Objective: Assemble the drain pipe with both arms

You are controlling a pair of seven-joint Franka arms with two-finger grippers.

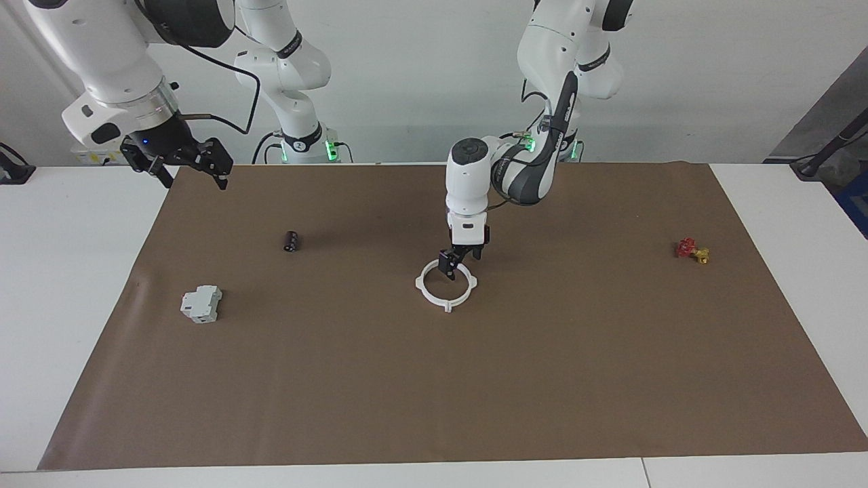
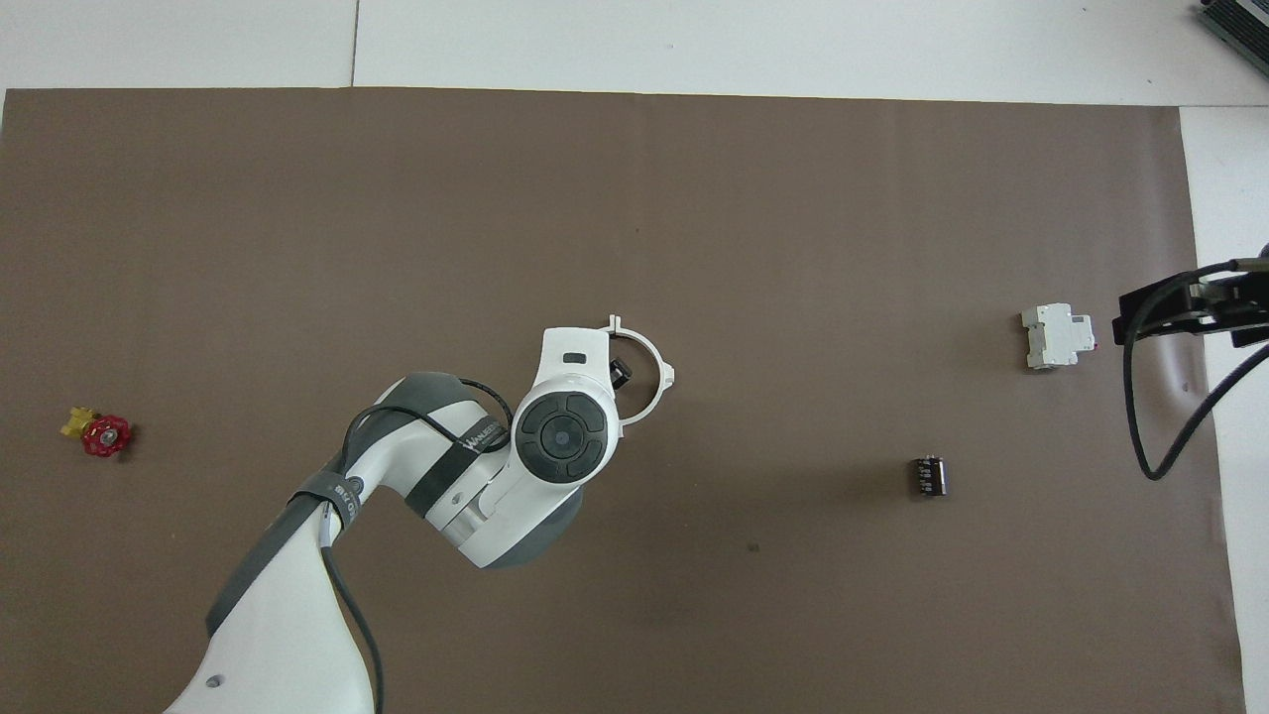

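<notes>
My left gripper (image 1: 459, 261) hangs with fingers apart over the joined white plastic ring (image 1: 445, 287), which lies mid-mat on bare brown paper (image 1: 434, 379). My right gripper (image 1: 182, 163) waits, spread, at the mat's edge.

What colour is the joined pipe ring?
White; the drain pipe ring shows best in the facing view.

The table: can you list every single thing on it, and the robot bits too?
Paper sheet: one, brown, covering most of the white table.
Ring: one, white, joined from two halves, mid-sheet.
Boxy block: one, pale grey, toward the right arm's end.
Small cylinder: one, black, nearer the robots than the block.
Small piece: one, red and yellow, toward the left arm's end.
Left end effector: one, black, open, just over the ring.
Right end effector: one, black, open, waiting raised over the sheet's edge.
</notes>
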